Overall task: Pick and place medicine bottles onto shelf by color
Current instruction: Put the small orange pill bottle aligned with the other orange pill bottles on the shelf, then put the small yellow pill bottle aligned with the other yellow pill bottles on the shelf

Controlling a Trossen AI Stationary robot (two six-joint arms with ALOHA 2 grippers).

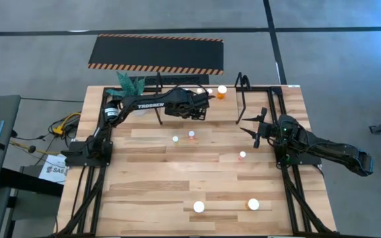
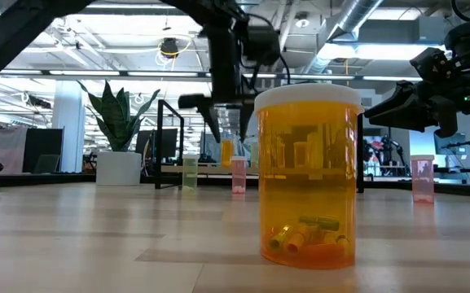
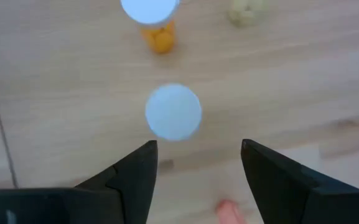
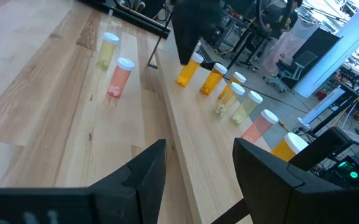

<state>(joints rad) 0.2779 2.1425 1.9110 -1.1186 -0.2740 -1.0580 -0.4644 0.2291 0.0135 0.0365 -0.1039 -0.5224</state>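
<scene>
Left gripper (image 3: 198, 155) jaws are spread, bottle (image 3: 173, 112) stands free just below; a straight vertical retreat is advised so the cap isn't clipped.

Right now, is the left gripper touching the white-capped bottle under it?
Apart. The left wrist view shows the left gripper open, with bare wood between each finger and the white-capped bottle.

The wooden table (image 1: 177, 192) stood on a grey floor (image 1: 32, 53) crossed by dark lines. A black hazard-striped mat (image 1: 156, 53) lay on the floor beyond the table's far edge. The room behind was an open hall with exposed ceiling ducts (image 2: 381, 20), strip lights, a white column (image 2: 68, 130) and a potted plant (image 2: 119, 134).
</scene>
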